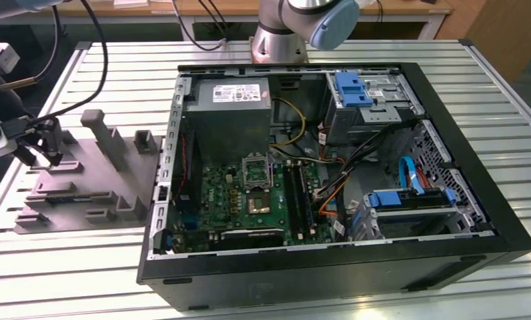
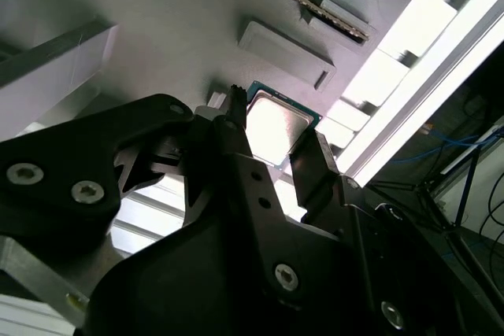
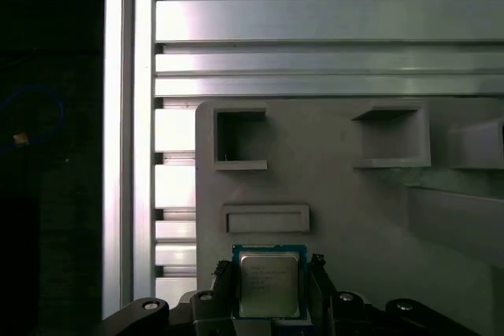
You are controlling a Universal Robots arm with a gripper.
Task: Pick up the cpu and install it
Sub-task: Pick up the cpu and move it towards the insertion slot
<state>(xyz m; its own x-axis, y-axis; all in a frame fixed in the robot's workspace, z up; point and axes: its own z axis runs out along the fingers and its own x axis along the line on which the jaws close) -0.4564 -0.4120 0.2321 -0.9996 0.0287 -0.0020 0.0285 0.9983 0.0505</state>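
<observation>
- The cpu [image 3: 269, 282] [image 2: 276, 125], a small, thin, flat square chip with a silvery-beige metal top and a green rim, sits between the two fingers of the gripper in both wrist views.
- The black gripper [image 3: 271, 267] [image 2: 270, 122] is clamped on it, one dark finger [image 3: 224, 277] against each of two opposite edges.
- Whether the chip is lifted clear of the surface under it or rests on it cannot be told.
- The chip is over a grey moulded fixture plate [image 3: 331, 194] [image 2: 157, 21] [image 1: 79, 200], just beside a low raised rectangular block [image 3: 266, 218] on that plate.
- Two square recessed pockets [image 3: 240, 139] [image 3: 391, 138] lie farther along the same plate.
- In the exterior view the gripper [image 1: 41, 155] hangs over the part of the plate toward the exterior view's left, well apart from the computer.
- The plate lies on a table of silvery ribbed aluminium slats [image 1: 87, 280] [image 3: 315, 21].
- Toward the exterior view's right of the plate stands an open black desktop computer case [image 1: 337, 280], lying on its side.
- Inside it are a green motherboard [image 1: 239, 200] with a rectangular metal-framed socket [image 1: 257, 171], a grey power supply box [image 1: 239, 100] and blue drive brackets [image 1: 353, 90].
- The arm's grey base [image 1: 288, 27] stands on the table behind the case.
</observation>
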